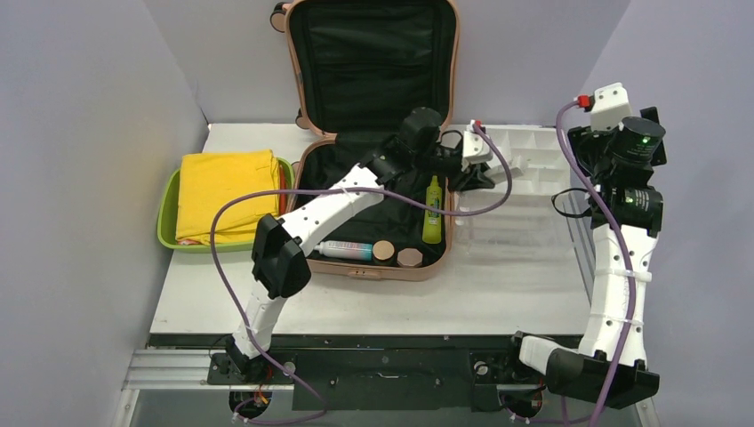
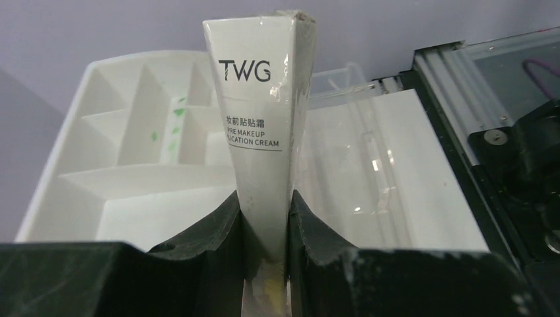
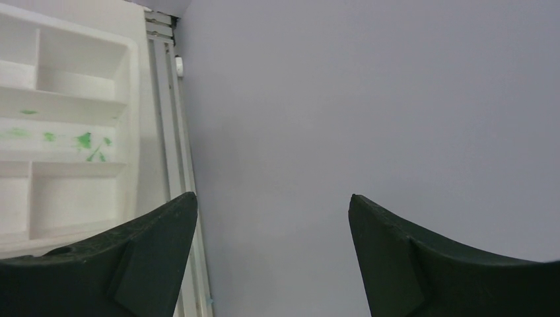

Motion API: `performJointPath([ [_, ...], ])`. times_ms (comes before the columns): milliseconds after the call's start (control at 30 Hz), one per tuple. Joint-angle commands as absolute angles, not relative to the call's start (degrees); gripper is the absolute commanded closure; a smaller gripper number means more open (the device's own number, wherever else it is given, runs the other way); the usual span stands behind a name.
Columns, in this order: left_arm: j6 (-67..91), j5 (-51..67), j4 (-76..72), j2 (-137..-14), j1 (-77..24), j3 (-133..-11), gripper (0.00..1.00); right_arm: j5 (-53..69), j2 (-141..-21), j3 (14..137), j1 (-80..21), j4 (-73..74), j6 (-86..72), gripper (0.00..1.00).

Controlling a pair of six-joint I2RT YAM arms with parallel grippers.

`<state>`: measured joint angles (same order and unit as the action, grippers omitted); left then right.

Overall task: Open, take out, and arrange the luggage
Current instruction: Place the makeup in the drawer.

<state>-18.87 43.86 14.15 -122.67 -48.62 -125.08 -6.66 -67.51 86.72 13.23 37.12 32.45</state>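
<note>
Left wrist shows left end effector (image 2: 264,201) gripping a tube (image 2: 259,119) seemingly hidden overhead.

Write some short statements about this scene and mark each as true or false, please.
1. The suitcase is open, with its lid upright. True.
2. The left gripper is shut on a white tube. True.
3. The right gripper holds an item. False: its jaws stand open and empty.
4. The cloth in the green tub is blue. False: it is yellow.
5. In the top view, the white organizer stands left of the suitcase. False: it stands to the right.
6. A green bottle is in the suitcase. True.
</note>
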Motion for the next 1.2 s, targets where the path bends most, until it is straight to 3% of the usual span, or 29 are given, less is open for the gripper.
performJointPath([
  [0, -11.7, 47.3, 2.0, -118.6, -51.2, -123.2, 0.83, -11.5, -65.1, 86.2, 15.9, 31.8, 30.1, 0.2],
  [167, -5.8, 48.8, -4.4, -119.4, -52.9, -122.2, 0.83, -11.2, -64.3, 86.5, 18.0, 31.8, 28.9, 0.2],
  [1000, -11.4, 44.4, -15.2, -124.4, -56.3, -110.6, 0.8, -4.9, -61.0, 87.8, 19.9, 33.2, 25.8, 0.2],
  [1100, -13.5, 41.9, -16.8, -124.9, -56.7, -109.4, 0.69, -4.7, -60.5, 87.6, 19.9, 33.3, 26.0, 0.2],
  [1167, -14.7, 39.5, -18.2, -125.1, -56.8, -108.4, 0.44, -4.4, -60.2, 87.7, 19.9, 33.4, 25.7, 0.2],
])
